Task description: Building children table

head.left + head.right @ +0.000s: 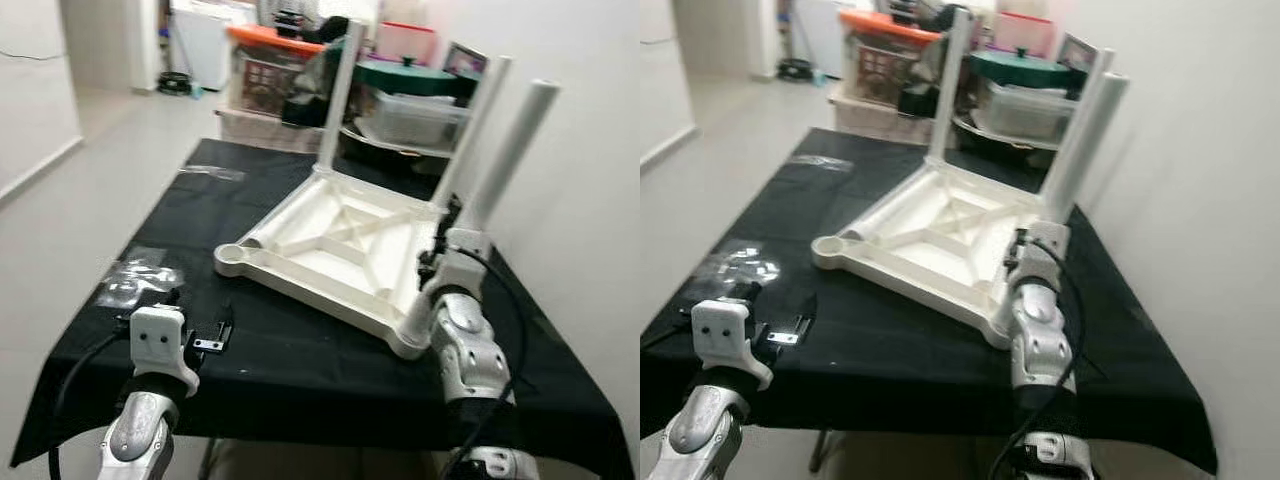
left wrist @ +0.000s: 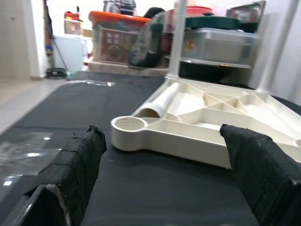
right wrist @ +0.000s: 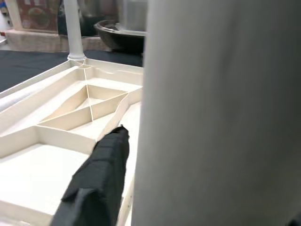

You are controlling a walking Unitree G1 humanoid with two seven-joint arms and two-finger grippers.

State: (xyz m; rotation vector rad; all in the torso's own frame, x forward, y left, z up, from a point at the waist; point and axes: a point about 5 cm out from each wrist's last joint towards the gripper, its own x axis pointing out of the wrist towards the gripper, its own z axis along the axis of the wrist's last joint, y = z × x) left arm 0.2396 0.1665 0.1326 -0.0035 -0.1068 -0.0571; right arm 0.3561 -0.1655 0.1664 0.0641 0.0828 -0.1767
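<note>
A white plastic table top (image 1: 340,245) lies upside down on the black-clothed table (image 1: 300,370). Two white legs stand in its far corners, one at the back (image 1: 338,95) and one at the right (image 1: 478,125). A third leg (image 1: 515,150) leans up from the near right corner, and my right gripper (image 1: 447,240) is shut on it; that leg (image 3: 221,113) sits close beside one black finger (image 3: 99,179). My left gripper (image 2: 162,155) is open and holds nothing, low over the cloth before the near left corner socket (image 2: 129,126). A loose leg (image 2: 157,104) lies by that corner.
Clear plastic bags lie on the cloth at the left (image 1: 140,275) and far left (image 1: 215,172). Storage boxes and a shelf (image 1: 410,115) crowd the space behind the table. A white wall (image 1: 590,200) runs close along the right; open floor (image 1: 90,200) is to the left.
</note>
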